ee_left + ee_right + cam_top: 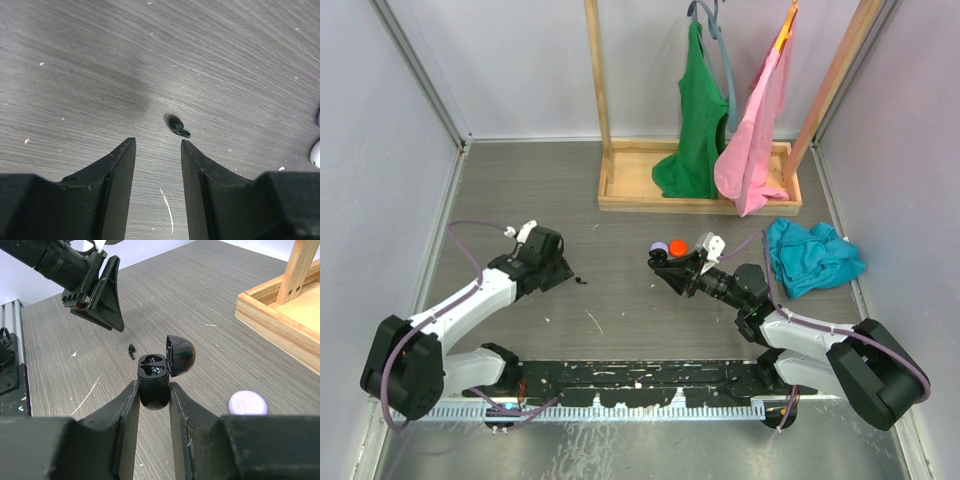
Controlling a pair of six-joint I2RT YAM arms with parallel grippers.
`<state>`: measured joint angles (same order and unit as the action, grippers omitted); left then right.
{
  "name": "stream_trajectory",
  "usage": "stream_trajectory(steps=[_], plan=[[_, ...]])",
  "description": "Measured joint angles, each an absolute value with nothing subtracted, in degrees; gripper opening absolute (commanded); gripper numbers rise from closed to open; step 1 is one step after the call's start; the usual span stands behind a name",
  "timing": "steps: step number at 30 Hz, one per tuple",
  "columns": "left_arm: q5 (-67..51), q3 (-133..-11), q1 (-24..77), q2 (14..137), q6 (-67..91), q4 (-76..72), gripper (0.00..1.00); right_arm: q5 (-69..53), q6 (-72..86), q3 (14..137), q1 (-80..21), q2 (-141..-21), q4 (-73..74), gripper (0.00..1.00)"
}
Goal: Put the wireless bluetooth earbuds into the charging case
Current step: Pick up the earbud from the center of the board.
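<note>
A tiny black earbud lies on the grey table just beyond my left gripper, which is open and empty, its tips a little short of the bud. It also shows in the top view and the right wrist view. My right gripper is shut on the black charging case, held upright with its lid hinged open and both wells showing. In the top view the left gripper and right gripper face each other. No red or white buds show.
A lilac round disc lies on the table just behind the case, with a red one beside it. A wooden rack base with hanging green and pink clothes stands at the back. A teal cloth lies at right.
</note>
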<state>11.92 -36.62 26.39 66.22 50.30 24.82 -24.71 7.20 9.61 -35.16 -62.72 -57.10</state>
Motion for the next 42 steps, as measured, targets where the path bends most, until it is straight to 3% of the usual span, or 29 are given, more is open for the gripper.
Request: stream_trajectory(steps=[12,32,37,42], plan=[[15.5,-43.8,27.5,75.2,63.8,32.9,0.4,-24.7,7.2,9.6,-35.1,-62.7,-56.9,0.02],[16.1,-49.5,31.1,86.7,63.0,33.0,0.37,-24.8,7.2,9.6,-35.2,-62.8,-56.9,0.02],[15.4,-49.5,31.5,88.2,62.3,32.9,0.3,-24.8,7.2,9.6,-35.2,-62.8,-56.9,0.02],[14.9,-50.5,31.9,90.2,61.4,33.1,0.29,-25.0,7.2,9.6,-35.2,-62.8,-56.9,0.02]])
